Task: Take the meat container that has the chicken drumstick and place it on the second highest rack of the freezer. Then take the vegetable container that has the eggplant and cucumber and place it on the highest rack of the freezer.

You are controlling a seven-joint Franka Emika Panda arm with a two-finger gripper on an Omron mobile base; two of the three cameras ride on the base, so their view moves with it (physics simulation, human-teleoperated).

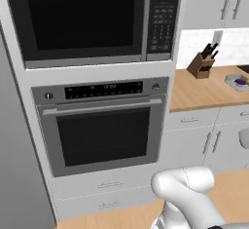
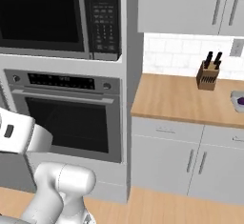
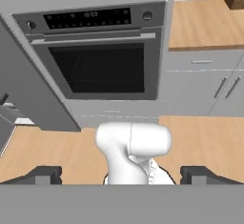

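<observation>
Claw (image 3: pixel 122 175) wide open, nothing between its two dark fingertips (image 3: pixel 43 174), which sit far apart at the bottom of the hand view. It's pulled back and aimed at the wall oven (image 3: pixel 102 56), which sits straight ahead of it and above in that view. Grey freezer door (image 3: pixel 28 89) slants in on the claw's left, edge-on (handle and shelves can't be made out). Wood floor (image 3: pixel 200 142) below and ahead of the claw. Microwave (image 1: pixel 87 18) stacked over the oven, above the claw's line of sight. Off to the claw's right: wooden counter (image 2: pixel 176 99) over grey cabinets (image 2: pixel 167 156), knife block (image 2: pixel 208 73) standing near the backsplash. At the far right end of the counter, well apart from the claw, a grey tray (image 1: pixel 237 83) with a dark purple bit, the eggplant (image 1: pixel 240 82); cucumber too small to pick out.
</observation>
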